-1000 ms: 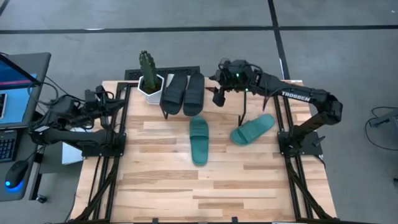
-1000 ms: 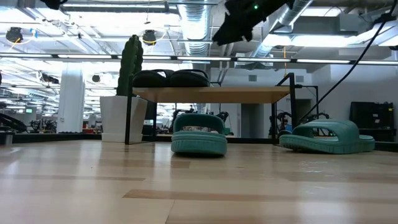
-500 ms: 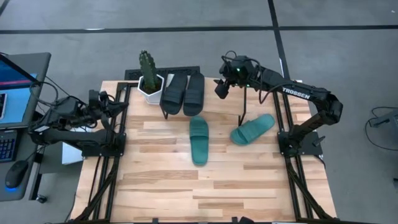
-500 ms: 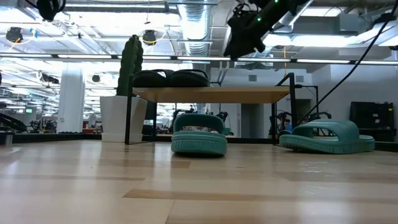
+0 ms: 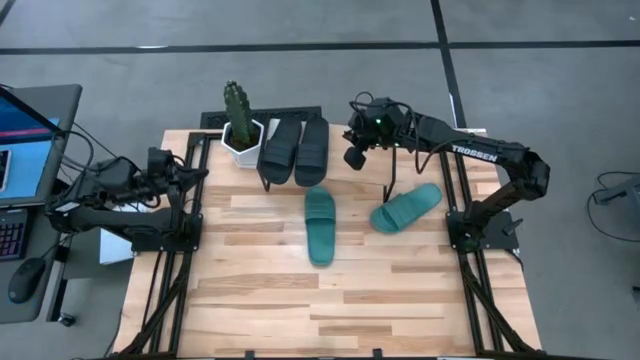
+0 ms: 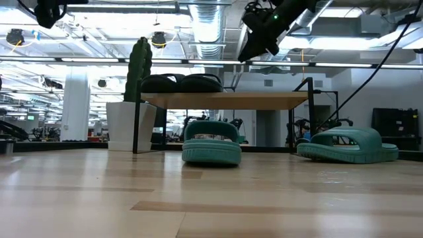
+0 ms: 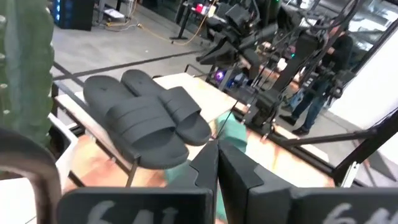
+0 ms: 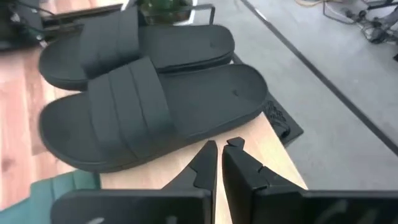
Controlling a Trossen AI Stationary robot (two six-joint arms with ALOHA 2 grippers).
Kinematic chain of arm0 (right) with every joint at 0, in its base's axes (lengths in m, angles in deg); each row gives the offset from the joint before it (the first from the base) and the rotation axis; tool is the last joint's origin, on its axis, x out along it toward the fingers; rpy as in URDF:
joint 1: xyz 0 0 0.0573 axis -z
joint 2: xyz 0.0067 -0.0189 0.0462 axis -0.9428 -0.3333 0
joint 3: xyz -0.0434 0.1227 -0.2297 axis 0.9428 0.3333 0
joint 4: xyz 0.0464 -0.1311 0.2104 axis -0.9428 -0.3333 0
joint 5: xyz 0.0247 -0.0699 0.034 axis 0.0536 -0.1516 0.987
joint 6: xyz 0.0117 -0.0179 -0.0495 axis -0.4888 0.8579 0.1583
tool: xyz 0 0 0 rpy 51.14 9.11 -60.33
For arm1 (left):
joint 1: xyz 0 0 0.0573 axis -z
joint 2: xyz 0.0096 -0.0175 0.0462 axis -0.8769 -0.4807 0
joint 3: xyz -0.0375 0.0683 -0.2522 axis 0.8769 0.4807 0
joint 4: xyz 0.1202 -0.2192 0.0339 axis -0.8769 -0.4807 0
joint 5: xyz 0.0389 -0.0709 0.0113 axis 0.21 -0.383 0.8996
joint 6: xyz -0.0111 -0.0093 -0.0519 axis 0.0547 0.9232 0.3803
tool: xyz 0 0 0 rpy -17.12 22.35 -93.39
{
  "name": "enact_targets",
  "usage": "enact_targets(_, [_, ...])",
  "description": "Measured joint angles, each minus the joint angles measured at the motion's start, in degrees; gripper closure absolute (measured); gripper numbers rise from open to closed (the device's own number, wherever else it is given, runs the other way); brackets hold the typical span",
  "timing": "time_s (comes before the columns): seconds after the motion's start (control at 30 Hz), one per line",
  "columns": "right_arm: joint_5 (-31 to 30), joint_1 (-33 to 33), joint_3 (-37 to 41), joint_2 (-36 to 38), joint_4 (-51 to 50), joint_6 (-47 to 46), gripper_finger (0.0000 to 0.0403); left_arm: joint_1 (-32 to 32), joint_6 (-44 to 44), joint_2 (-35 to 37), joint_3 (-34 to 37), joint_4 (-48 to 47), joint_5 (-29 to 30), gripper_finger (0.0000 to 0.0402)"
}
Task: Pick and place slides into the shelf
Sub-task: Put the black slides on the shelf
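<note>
While two black slides [image 5: 295, 150] sit side by side on shelf [image 5: 345, 150] at upper centre, shelf's right half bare. Two teal slides on table [image 5: 260, 290]: one [image 5: 320, 226] at centre, one [image 5: 405, 207] right of it, well apart. Lower table wide open. Right gripper [image 5: 352, 157] hangs above shelf's bare part, fingers together, empty. Left gripper [image 5: 190, 172] at left edge, fingers together. Cactus [image 5: 238, 118] beside shelf.
</note>
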Motion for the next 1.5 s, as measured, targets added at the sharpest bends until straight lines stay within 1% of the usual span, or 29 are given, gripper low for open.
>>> enact_targets(0.07, [0.46, -0.04, -0.03, -0.94, -0.28, -0.16, 0.0386, -0.02, -0.02, 0.02, 0.00, -1.00, 0.04, 0.0401])
enact_targets(0.13, [1.47, 0.33, -0.01, -2.23, -2.05, -0.17, 0.0391, 0.00, 0.12, 0.02, 0.00, -1.63, 0.06, 0.0401])
enact_targets(0.23, [2.67, 0.35, -2.28, -6.17, -4.00, -0.57, 0.0400, -0.02, 0.36, 0.00, 0.00, -1.44, 0.15, 0.0401])
enact_targets(0.33, [2.64, 0.36, -6.41, -10.96, -6.32, -1.22, 0.0398, -0.02, -0.41, 0.00, 0.00, -1.36, 0.32, 0.0401])
enact_targets(0.5, [2.19, 1.19, -15.36, -17.21, -14.23, -1.00, 0.0401, -0.02, -0.61, 0.00, 0.00, -1.10, 0.82, 0.0401])
enact_targets(0.6, [0.76, 1.53, -19.40, -20.34, -18.17, -0.72, 0.0402, -0.02, -0.63, 0.00, 0.00, -1.18, 0.83, 0.0401])
enact_targets(0.87, [0.67, 0.98, -28.43, -27.71, -25.94, -0.21, 0.0402, -0.02, -0.66, 0.00, 0.00, -1.81, 1.27, 0.0401])
enact_targets(1.03, [0.62, 0.61, -31.72, -29.60, -26.99, 0.52, 0.0402, -0.02, -0.66, 0.00, 0.00, -2.04, 1.48, 0.0401])
enact_targets(1.23, [0.48, 0.70, -34.73, -29.66, -26.85, 0.57, 0.0403, -0.02, -0.68, 0.00, 0.00, -2.06, 1.59, 0.0401])
enact_targets(1.37, [0.45, 0.61, -35.41, -29.60, -27.22, 0.53, 0.0403, -0.02, -0.70, 0.00, 0.00, -2.14, 1.59, 0.0402])
enact_targets(1.43, [-0.68, 0.61, -35.41, -29.60, -28.54, 0.30, 0.0403, -0.02, -0.70, 0.00, 0.00, -2.27, 1.59, 0.0401])
enact_targets(1.5, [-3.58, 0.59, -35.41, -29.60, -30.14, 0.02, 0.0403, -0.02, -0.70, 0.00, 0.00, -2.35, 1.58, 0.0401])
